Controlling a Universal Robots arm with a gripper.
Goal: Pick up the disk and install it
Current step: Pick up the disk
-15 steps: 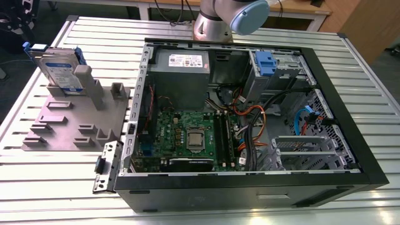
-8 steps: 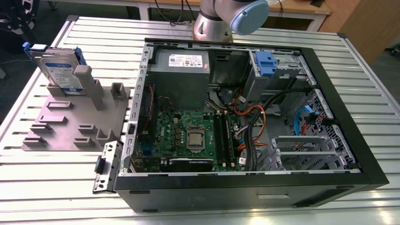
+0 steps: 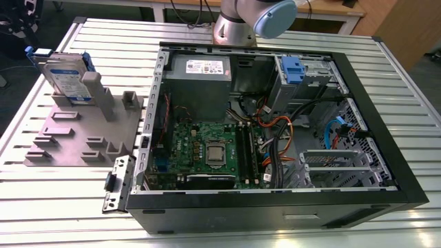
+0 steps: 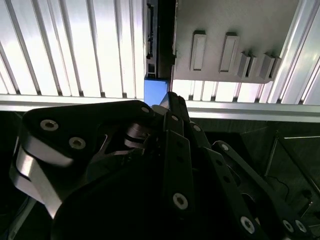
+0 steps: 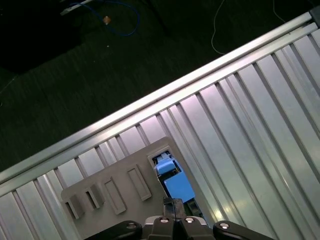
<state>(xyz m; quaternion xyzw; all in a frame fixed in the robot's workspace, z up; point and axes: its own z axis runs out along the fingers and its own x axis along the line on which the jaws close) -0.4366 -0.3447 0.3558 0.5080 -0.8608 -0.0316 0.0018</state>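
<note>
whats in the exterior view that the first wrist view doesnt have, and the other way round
The exterior view brings the open computer case with its motherboard and grey power-supply box, and the labelled side of the disk, which stands upright in the grey fixture plate. The first wrist view brings the dark floor beyond the table's edge and the gripper, with the disk's blue carrier just ahead of it. Both have the disk, the fixture plate and the slatted table.

Disk [image 3: 67,77]: silver body, white-and-blue label, blue frame. Tabletop [image 3: 69,201]: silver, ribbed in parallel stripes. Fixture plate [image 3: 76,139] plain grey; computer case [image 3: 276,212] black, motherboard [image 3: 206,150] green.
</note>
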